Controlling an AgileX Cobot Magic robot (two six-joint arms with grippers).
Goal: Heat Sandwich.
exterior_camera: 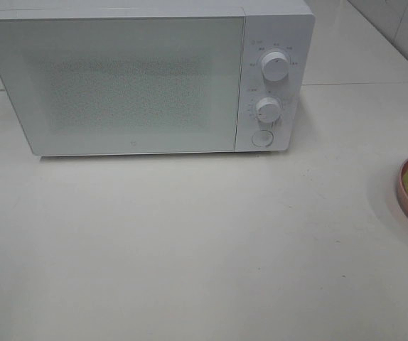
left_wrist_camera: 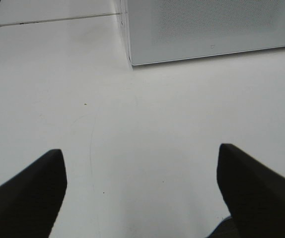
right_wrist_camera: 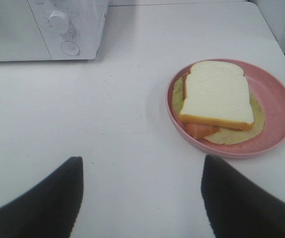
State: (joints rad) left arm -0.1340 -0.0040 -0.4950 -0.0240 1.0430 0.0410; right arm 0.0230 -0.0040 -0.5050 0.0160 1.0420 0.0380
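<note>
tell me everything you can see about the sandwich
The sandwich lies flat on a round pink plate, to the right of the closed white microwave. Its top is a square slice of white bread with a tan crust. Beneath it a pale yellowish-green layer spreads past the bread's edges, and an orange piece pokes out at one corner. It looks whole and untouched; neither pincer is on it. The high view shows only its edge, cut off by the frame.

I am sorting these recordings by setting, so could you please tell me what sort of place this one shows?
Probably a mock kitchen counter in a lab: a white microwave with its door shut stands on a plain white table, and a sandwich lies on a pink plate to its right.
</note>
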